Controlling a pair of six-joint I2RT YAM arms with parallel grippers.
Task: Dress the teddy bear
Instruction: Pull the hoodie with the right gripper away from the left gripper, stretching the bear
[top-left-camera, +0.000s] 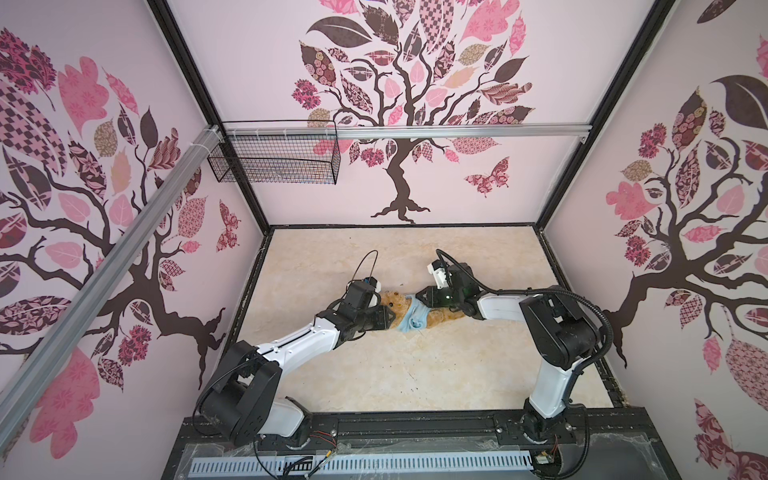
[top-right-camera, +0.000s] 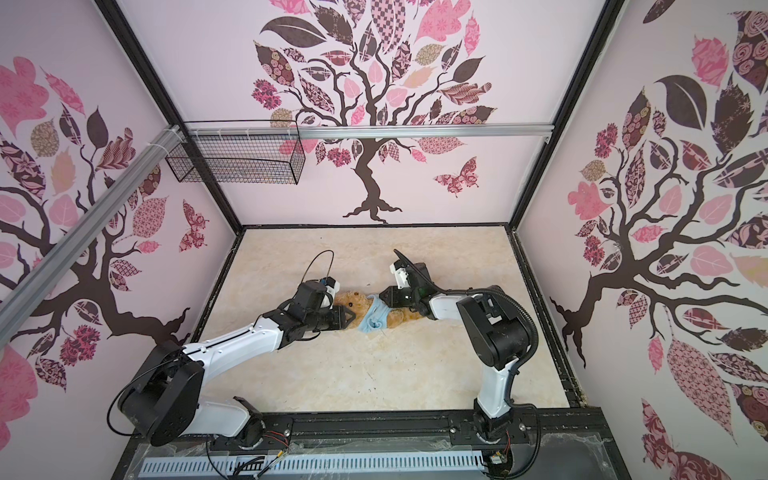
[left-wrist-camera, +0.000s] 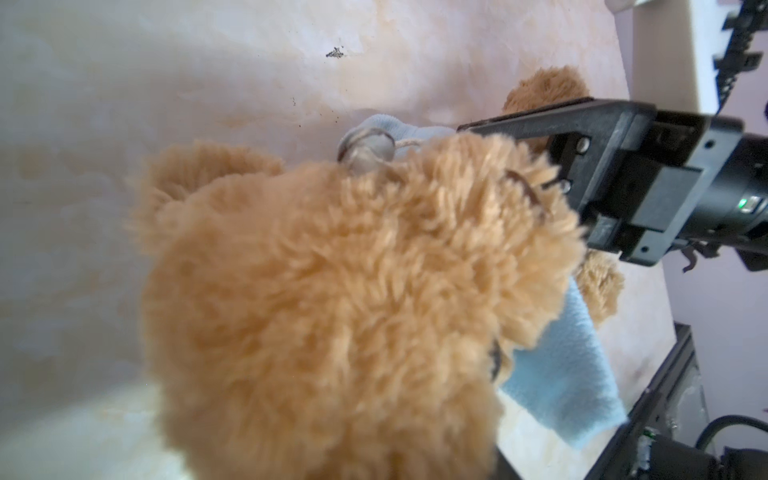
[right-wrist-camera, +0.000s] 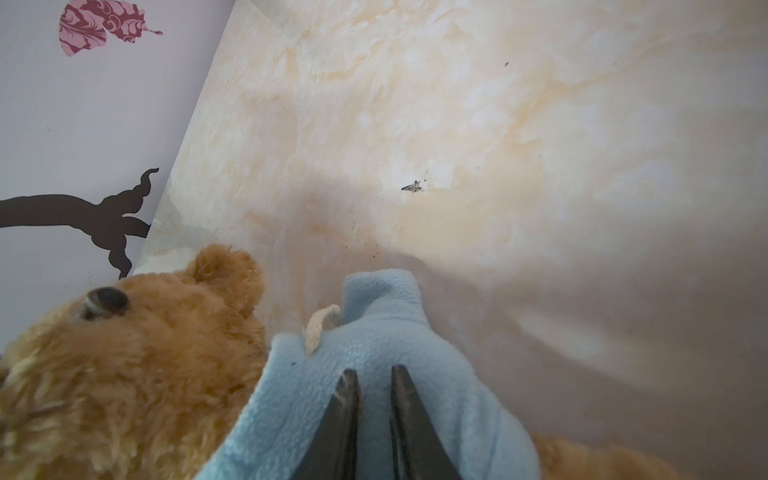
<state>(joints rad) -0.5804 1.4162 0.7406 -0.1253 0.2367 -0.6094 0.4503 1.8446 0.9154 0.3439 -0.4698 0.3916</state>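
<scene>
The golden-brown teddy bear (top-left-camera: 392, 300) (top-right-camera: 354, 300) lies mid-table on its back, head to the left. A light-blue shirt (top-left-camera: 411, 319) (top-right-camera: 374, 321) is bunched around its neck and chest. My left gripper (top-left-camera: 385, 319) (top-right-camera: 348, 318) is at the bear's head with its fingers drawn in on the fur. In the left wrist view the head (left-wrist-camera: 353, 291) fills the frame and hides the jaws. My right gripper (top-left-camera: 419, 296) (right-wrist-camera: 372, 372) rests on the shirt (right-wrist-camera: 395, 332), fingers slightly apart. One of its fingers (left-wrist-camera: 540, 118) shows beyond the head.
The marbled table (top-left-camera: 374, 374) is walled on three sides. A black wire basket (top-left-camera: 274, 158) hangs on the back rail, high at the left. The black mounting rail (top-left-camera: 395, 428) runs along the front edge. The right arm crosses over the bear's legs (top-left-camera: 446, 318).
</scene>
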